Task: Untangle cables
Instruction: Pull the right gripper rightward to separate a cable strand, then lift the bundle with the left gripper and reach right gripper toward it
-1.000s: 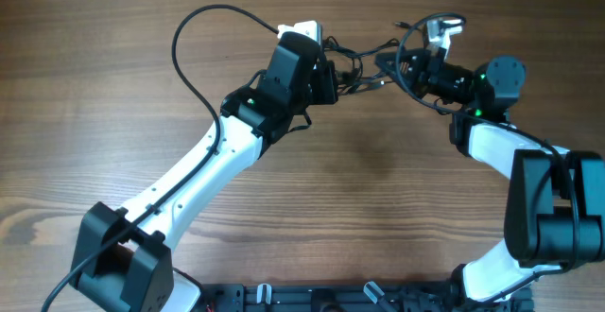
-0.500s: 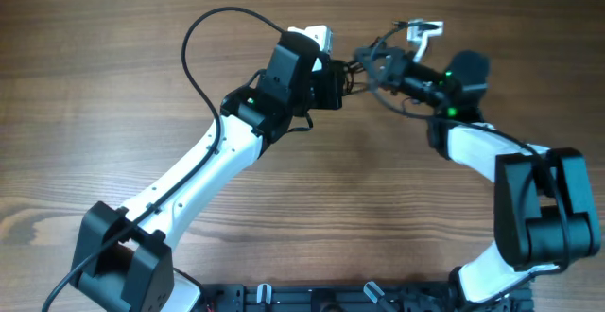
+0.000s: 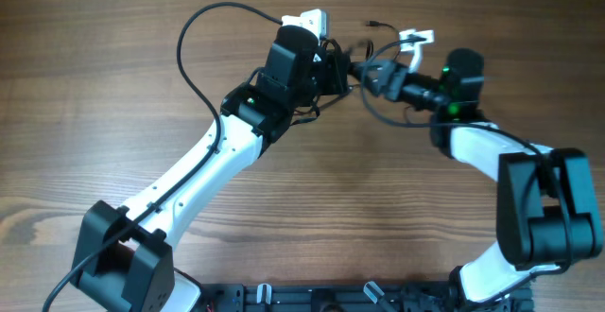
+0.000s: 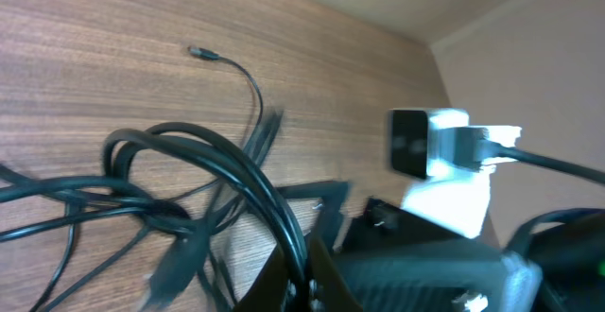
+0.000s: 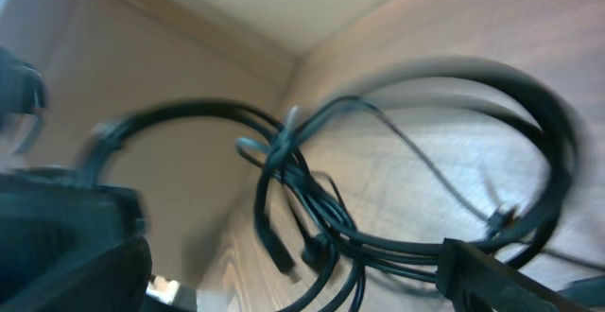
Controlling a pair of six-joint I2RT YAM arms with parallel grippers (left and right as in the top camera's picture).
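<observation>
The cables (image 3: 356, 63) are held up off the table, bunched between the two tools at the far side of the surface (image 3: 113, 66), with strands running side to side. The left tool (image 3: 340, 66) is pinching the bunch. The right tool (image 3: 373, 74), equally near, is standing wide, its wrist level and pointing toward its partner.

Two robot arms stand at one wooden table (image 3: 95, 85): one left arm (image 3: 203, 161) and one right arm (image 3: 529, 194); one bunch of thin dark cables (image 5: 293, 175) sits between them, its strands too tangled to count surely, though several show; one small plug end (image 4: 198, 53) lies free on the wood; one thick black cord (image 3: 189, 66) loops off the left arm.
</observation>
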